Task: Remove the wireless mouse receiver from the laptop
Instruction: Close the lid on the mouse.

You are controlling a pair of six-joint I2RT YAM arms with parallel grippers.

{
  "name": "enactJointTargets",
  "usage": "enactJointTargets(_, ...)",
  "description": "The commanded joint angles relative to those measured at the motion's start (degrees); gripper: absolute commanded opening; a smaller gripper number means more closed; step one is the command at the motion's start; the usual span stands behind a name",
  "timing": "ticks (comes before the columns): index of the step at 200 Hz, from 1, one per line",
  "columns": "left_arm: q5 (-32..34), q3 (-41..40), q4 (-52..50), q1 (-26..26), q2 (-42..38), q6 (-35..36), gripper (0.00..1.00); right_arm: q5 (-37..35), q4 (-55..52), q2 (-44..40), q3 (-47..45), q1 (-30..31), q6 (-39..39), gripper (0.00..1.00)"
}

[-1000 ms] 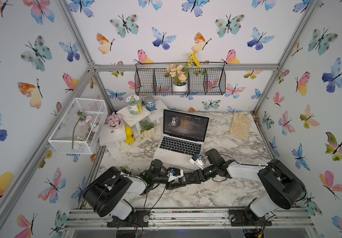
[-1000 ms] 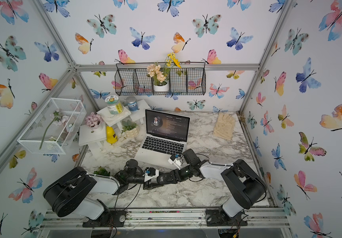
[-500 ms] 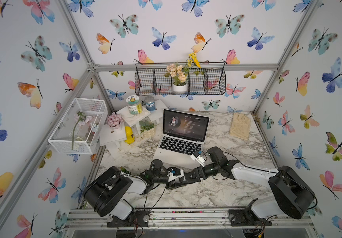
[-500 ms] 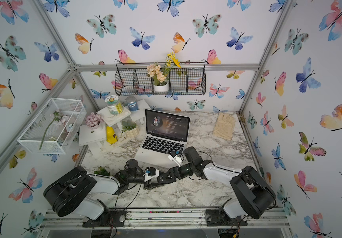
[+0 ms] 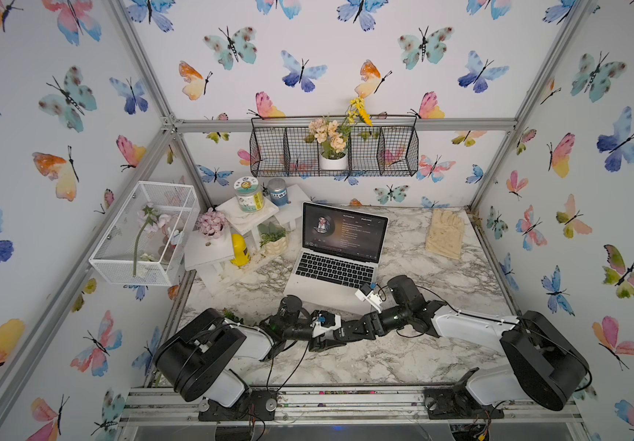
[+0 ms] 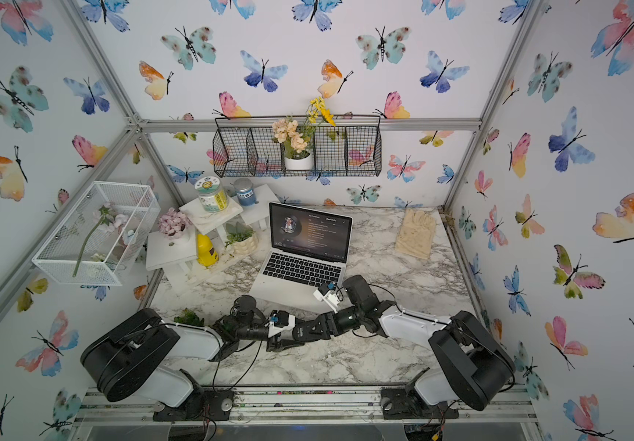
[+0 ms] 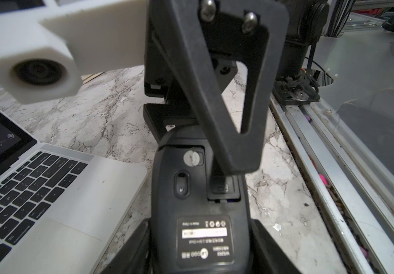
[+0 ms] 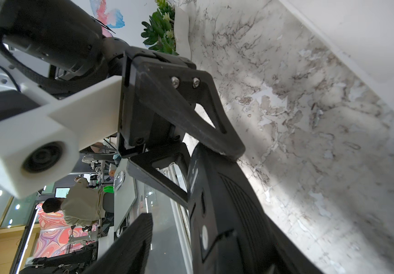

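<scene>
The mouse [image 7: 198, 208] was held belly-up between the jaws of the left gripper [image 7: 200, 257], which were closed on its two long sides. This hold was judged to be chosen so that the underside, with its label and open storage recess, was presented to the other arm and steadied against a push.

The right gripper [image 7: 202, 145] was set at the end of the mouse farthest from the left gripper, its jaws standing apart. One finger [image 7: 203, 99] was laid over the underside, with its tip just above the recess, and the other was placed beyond the mouse's far end. In the right wrist view a gap was seen between a right finger and the underside, so nothing was judged to be pinched by this gripper.

What was taken to be the wireless mouse receiver [image 7: 222, 188] was seen seated in the recess, directly beneath that fingertip and partly hidden by it; this could not be confirmed. The laptop [image 7: 84, 189] lay just beside both grippers, and no nub was seen on the part of its edge in view. The removal was therefore judged done, and the stowing near its end.

Both grippers were held low over the marble tabletop [image 7: 84, 113], presumably so that a dropped piece would not fall far.
</scene>
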State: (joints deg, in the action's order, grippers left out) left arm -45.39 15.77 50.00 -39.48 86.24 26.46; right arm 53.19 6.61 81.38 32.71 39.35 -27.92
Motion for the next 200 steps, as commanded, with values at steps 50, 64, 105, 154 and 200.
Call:
enactJointTargets(50, 0.1, 1.1, -0.1, 0.0, 0.4, -0.1, 0.0, 4.4, 0.9, -0.1, 0.5, 0.2, 0.7, 0.53)
enactJointTargets(64, 0.1, 1.1, -0.1, 0.0, 0.4, -0.1, 0.0, 4.2, -0.4, 0.2, 0.8, 0.2, 1.8, 0.53)
enactJointTargets(105, 0.1, 1.2, -0.3, 0.0, 0.1, 0.0, 0.0, 4.9, -3.1, 1.0, 1.1, 0.2, 4.4, 0.53)
enactJointTargets(154, 0.5, 1.2, -0.8, 0.0, -0.9, 0.1, 0.0, 3.5, -10.7, 3.3, 3.8, 0.2, 9.0, 0.5)
enactJointTargets(200, -0.2, 1.5, -0.8, -0.2, -1.8, -0.5, 0.0, 3.5, -8.0, 5.8, 3.9, 0.2, 7.4, 0.37)
